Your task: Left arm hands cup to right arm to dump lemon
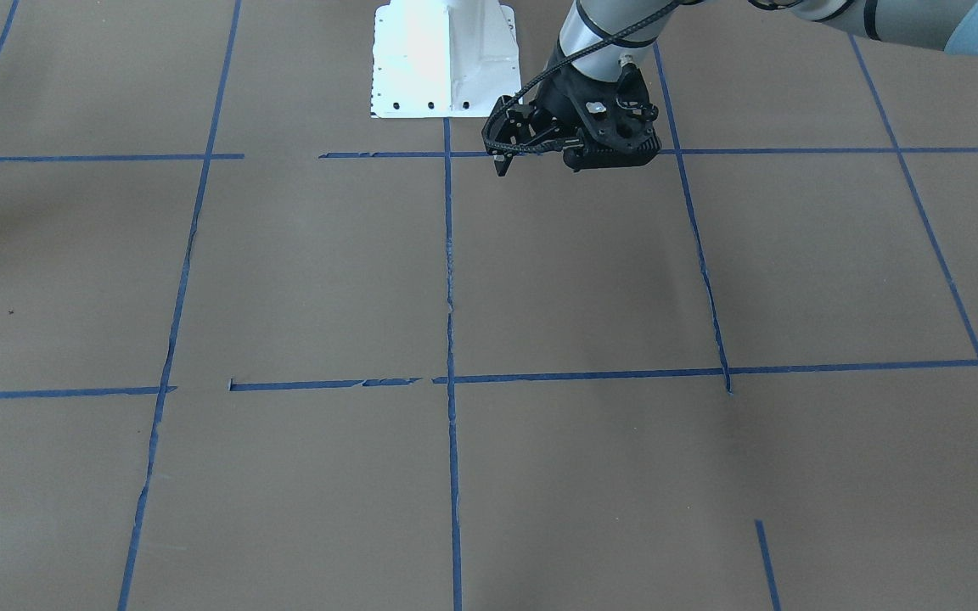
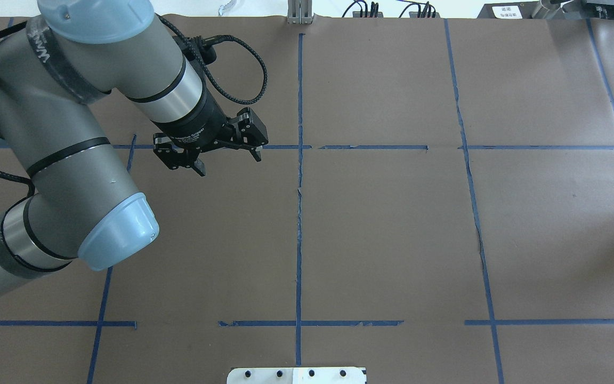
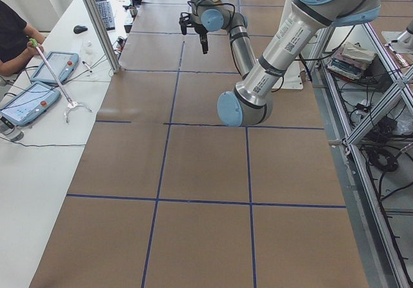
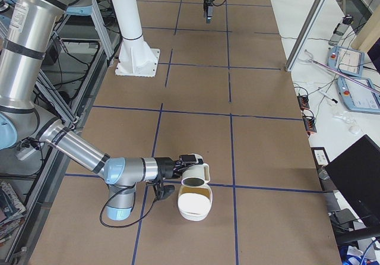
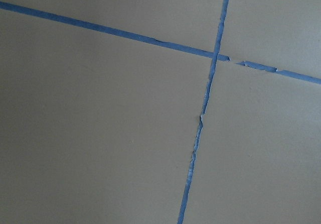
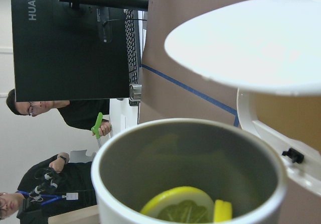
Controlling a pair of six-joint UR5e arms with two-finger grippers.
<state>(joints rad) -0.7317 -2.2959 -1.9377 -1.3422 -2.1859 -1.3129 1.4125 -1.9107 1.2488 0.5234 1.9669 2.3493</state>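
The left arm's bulky black gripper (image 2: 228,162) hangs open and empty above the brown table, left of the centre tape line; it also shows in the front view (image 1: 540,161). The left wrist view shows only bare table and blue tape. In the right-side view the right arm reaches low along the table's right end, and the off-white cup (image 4: 199,171) sits at its gripper (image 4: 185,161), just above a white lidded container (image 4: 195,204). That gripper is closed on the cup. In the right wrist view the cup (image 6: 190,153) fills the frame with a lemon slice (image 6: 183,206) inside.
A white arm pedestal (image 1: 442,59) stands at the robot's edge of the table. The container's white lid (image 6: 251,43) hangs close over the cup. A black monitor (image 4: 356,176) and operators' tablets (image 3: 29,101) lie on the side tables. Blue tape lines grid the table.
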